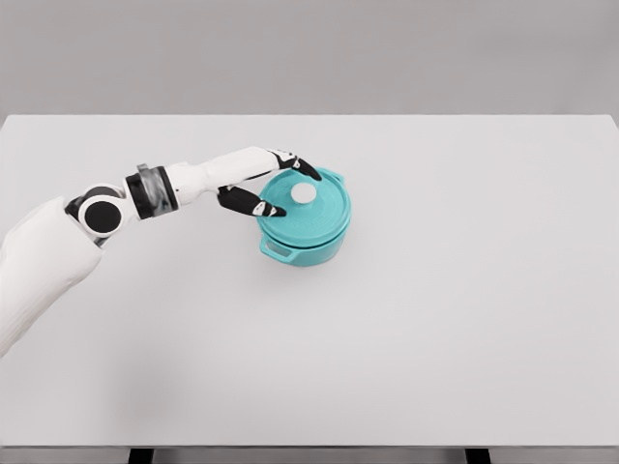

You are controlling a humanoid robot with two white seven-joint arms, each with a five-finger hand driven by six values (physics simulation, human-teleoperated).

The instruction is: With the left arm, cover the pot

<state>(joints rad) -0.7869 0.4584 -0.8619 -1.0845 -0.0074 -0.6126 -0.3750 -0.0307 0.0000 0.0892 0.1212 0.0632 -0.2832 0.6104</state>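
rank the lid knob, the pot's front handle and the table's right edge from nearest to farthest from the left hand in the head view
1. lid knob: on top of the lid, just right of the left hand.
2. front handle: at the pot's lower left, below the hand.
3. table's right edge: far right, well beyond the pot.

You cannot see inside the pot (308,235); its lid (308,201) covers the opening. The left hand (259,184) hides the lid's near-left rim. The counter (464,319) runs past the bottom edge.
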